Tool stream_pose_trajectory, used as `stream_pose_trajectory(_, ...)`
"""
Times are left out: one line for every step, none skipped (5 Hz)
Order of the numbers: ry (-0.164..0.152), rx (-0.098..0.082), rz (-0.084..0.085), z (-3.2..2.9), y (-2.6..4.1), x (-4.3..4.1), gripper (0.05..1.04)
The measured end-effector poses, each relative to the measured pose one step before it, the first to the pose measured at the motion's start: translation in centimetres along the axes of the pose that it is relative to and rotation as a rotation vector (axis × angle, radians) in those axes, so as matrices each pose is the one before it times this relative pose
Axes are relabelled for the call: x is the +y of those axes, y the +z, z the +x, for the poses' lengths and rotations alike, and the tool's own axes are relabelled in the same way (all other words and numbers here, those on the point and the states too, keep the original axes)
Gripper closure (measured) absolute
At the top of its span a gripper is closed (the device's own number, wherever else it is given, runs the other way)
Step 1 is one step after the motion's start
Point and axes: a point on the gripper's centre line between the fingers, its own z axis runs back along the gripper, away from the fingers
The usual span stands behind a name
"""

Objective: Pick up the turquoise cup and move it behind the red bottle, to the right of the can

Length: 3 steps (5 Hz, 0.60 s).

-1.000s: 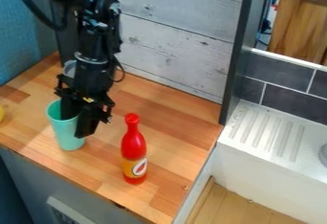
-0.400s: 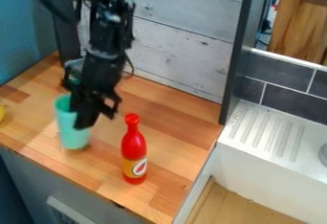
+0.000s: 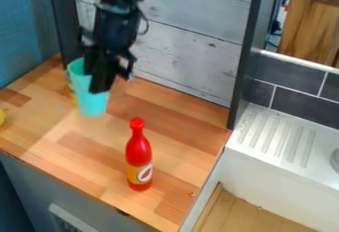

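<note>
The black gripper (image 3: 94,80) hangs over the back left part of the wooden counter, shut on the wall of a turquoise cup (image 3: 91,101). One finger is inside the cup's mouth and the other is at its right outer side. The cup is nearly upright and held above the counter. A red bottle (image 3: 138,151) with a yellow label stands upright in front and to the right of the cup, apart from it.
Behind the cup is a partly hidden object on the wooden counter (image 3: 173,137). A yellow thing (image 3: 1,117) lies at the left edge. A grey plank wall (image 3: 185,42) closes the back; a white sink (image 3: 285,161) with a ridged drainer is right.
The gripper has lifted the cup and carried it up and back, a little to the right. The red bottle has stayed where it was.
</note>
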Motion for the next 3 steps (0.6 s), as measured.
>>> stream_pose_trajectory(-0.0415,-0.0448,-0.0258,1.994,1.315,0.198,0.973)
stream_pose_trajectory(-0.0261,0.0289,-0.0188,1.613,-1.331,0.112,0.973)
stream_pose_trajectory(0.006,0.0245,-0.0073,1.509,-1.182,0.229,0.973)
